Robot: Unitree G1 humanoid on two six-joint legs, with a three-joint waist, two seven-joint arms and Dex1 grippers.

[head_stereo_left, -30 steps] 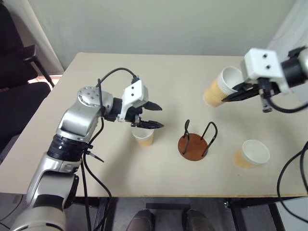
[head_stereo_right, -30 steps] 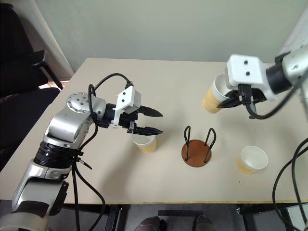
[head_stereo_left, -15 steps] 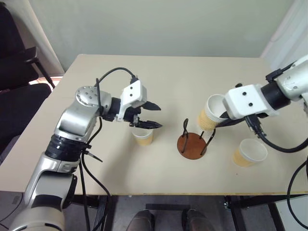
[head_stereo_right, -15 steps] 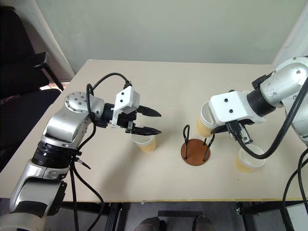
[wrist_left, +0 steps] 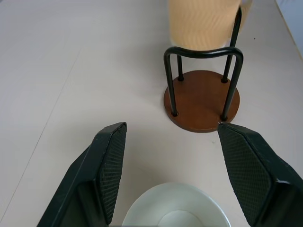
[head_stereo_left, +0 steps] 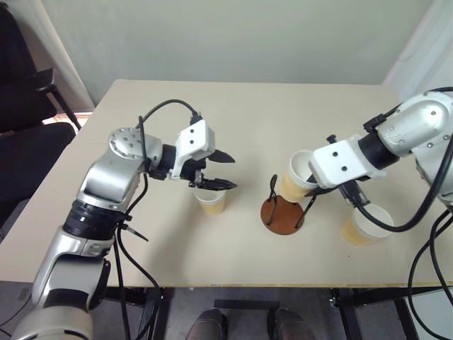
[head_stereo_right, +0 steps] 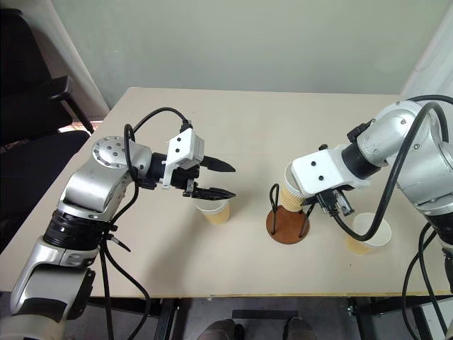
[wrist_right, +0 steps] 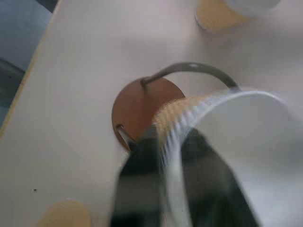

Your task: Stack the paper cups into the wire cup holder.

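Observation:
My right gripper (head_stereo_left: 309,182) is shut on the rim of a tan paper cup (head_stereo_left: 294,177), one finger inside and one outside. That cup hangs tilted between the two black wire loops of the wire cup holder (head_stereo_left: 279,214), just above its reddish-brown base. My left gripper (head_stereo_left: 233,172) stands open over a second paper cup (head_stereo_left: 211,202), which sits upright on the table to the holder's left. The left wrist view has this cup's white rim (wrist_left: 175,208) between the open fingers and the holder (wrist_left: 201,101) beyond. A third paper cup (head_stereo_left: 364,225) stands right of the holder.
The beige table (head_stereo_left: 141,248) ends close to me at its front edge. A black chair (head_stereo_left: 28,106) stands off the table's left side. Black cables hang from my right arm near the third cup.
My right arm has carried its cup down and to the left, from high at the right to between the holder's loops. My left arm and the other two cups have stayed put.

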